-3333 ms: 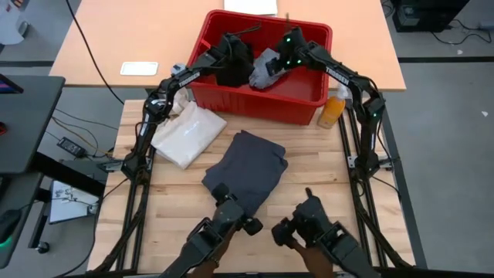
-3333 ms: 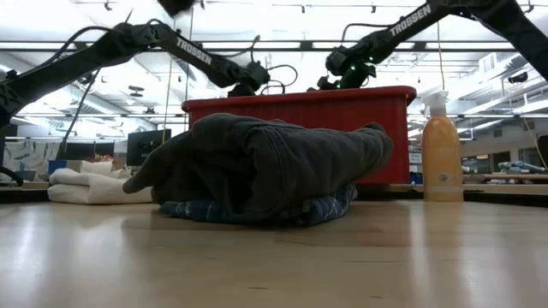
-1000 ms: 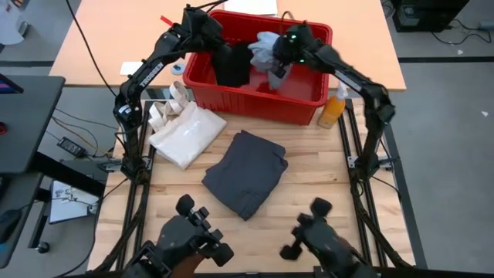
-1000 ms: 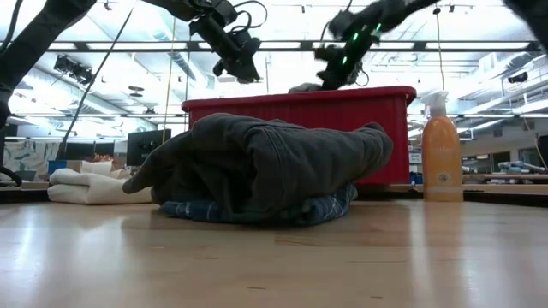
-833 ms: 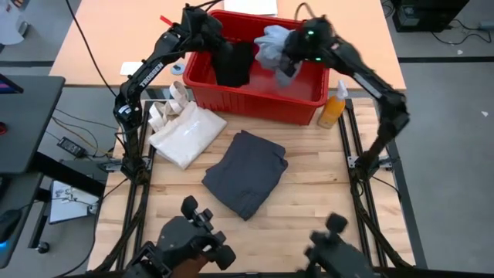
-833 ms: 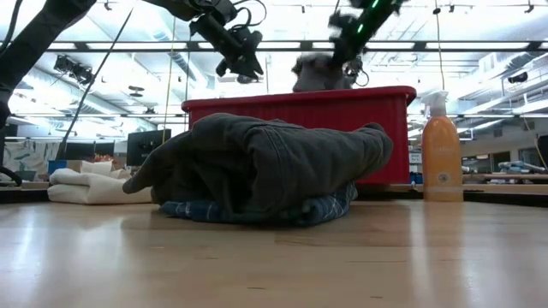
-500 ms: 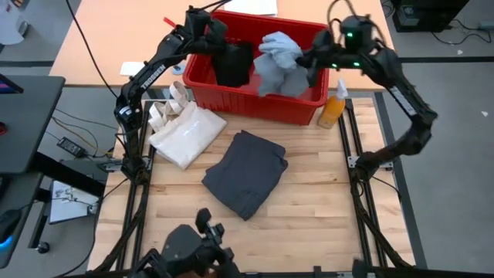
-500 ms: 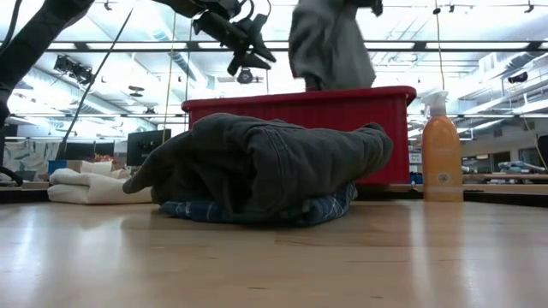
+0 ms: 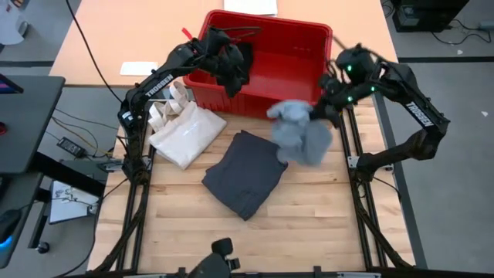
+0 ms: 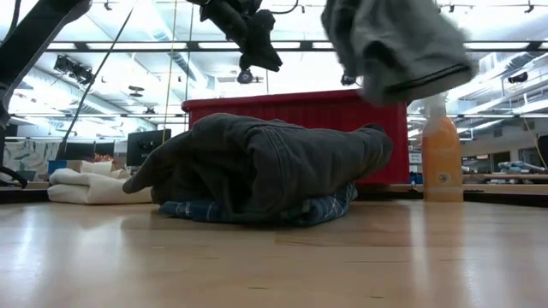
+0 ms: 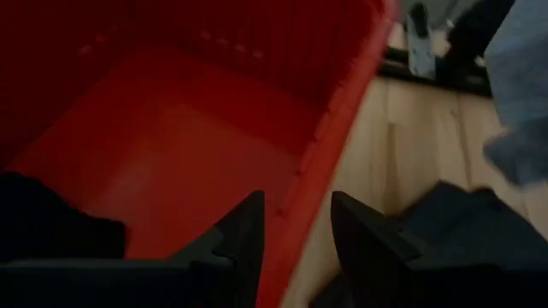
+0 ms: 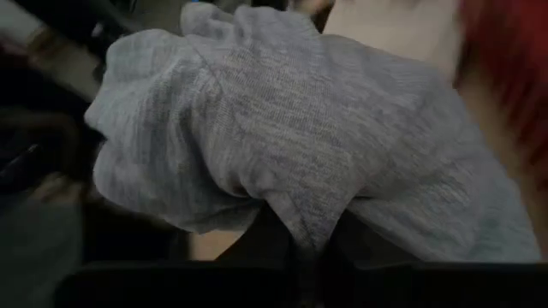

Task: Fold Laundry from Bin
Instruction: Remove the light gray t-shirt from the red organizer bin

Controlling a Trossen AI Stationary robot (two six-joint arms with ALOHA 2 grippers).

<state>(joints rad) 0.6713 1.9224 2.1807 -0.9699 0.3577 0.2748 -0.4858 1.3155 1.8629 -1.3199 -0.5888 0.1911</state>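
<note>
My right gripper (image 9: 326,108) is shut on the light grey piece (image 9: 299,133), which hangs in the air over the table just in front of the red bin's (image 9: 289,58) near right corner; the low view shows the light grey piece (image 10: 394,47) high up. My left gripper (image 11: 295,205) hovers open over the bin's left part, above the black piece (image 9: 234,68) that lies inside the bin. On the table the dark charcoal-grey piece (image 9: 245,174) lies folded on the plaid shirt (image 10: 257,212). My right gripper pinches a bunched fold of the light grey piece (image 12: 295,214) between its two fingers, several layers gathered. The fingers slant downward from the table's right side. The cloth billows slack around and below them, lifted clear of the bin and the table.
A cream tote bag (image 9: 185,131) lies left of the folded stack. An orange spray bottle (image 10: 443,158) stands by the bin's near right corner, under the right gripper. The near half of the wooden table (image 9: 309,224) lies bare.
My right gripper has swung from over the bin toward the table's near right, rising and turning, and has carried the light grey piece up out of the bin and over its near wall. My left gripper has risen over the bin and turned; the black piece has stayed put.
</note>
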